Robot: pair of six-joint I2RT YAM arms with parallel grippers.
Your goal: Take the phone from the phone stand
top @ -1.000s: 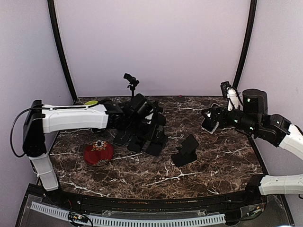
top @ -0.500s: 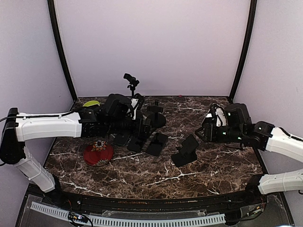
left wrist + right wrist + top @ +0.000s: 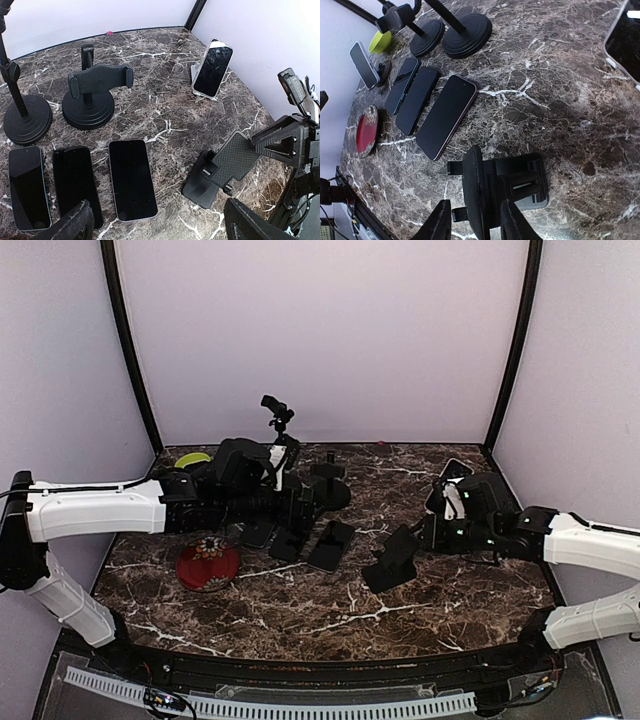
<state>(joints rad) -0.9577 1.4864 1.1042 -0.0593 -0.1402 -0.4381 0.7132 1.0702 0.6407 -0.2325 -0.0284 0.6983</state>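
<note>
Leaning against a small pale stand (image 3: pixel 194 76) at the far right of the dark brown marble desk (image 3: pixel 450 600), a dark-screened phone in a pale case (image 3: pixel 213 66) is standing tilted back, with nothing touching it. The right gripper (image 3: pixel 475 212) is hanging low over the desk just near of that phone and to its left. Its fingers (image 3: pixel 444 220) are sitting half closed on either side of the upright plate of an empty black folding stand (image 3: pixel 485 190). A thin gap is showing between the plate and the finger on one side; on the other side I cannot tell whether finger and stand are touching.

The left gripper (image 3: pixel 160 230) is hovering with its fingers spread wide and holding nothing. It is hanging above three dark phones lying flat side by side (image 3: pixel 131 178) around the middle of the desk.

Two black round-based holders are standing just beyond those flat phones: a clamp-topped one (image 3: pixel 95 87) and a thin pole one (image 3: pixel 25 117). A red round dish (image 3: pixel 208 565) is sitting near and left of them. A lime green bowl (image 3: pixel 193 458) is resting at the far left, where another propped phone (image 3: pixel 361 64) is leaning beside it.
</note>
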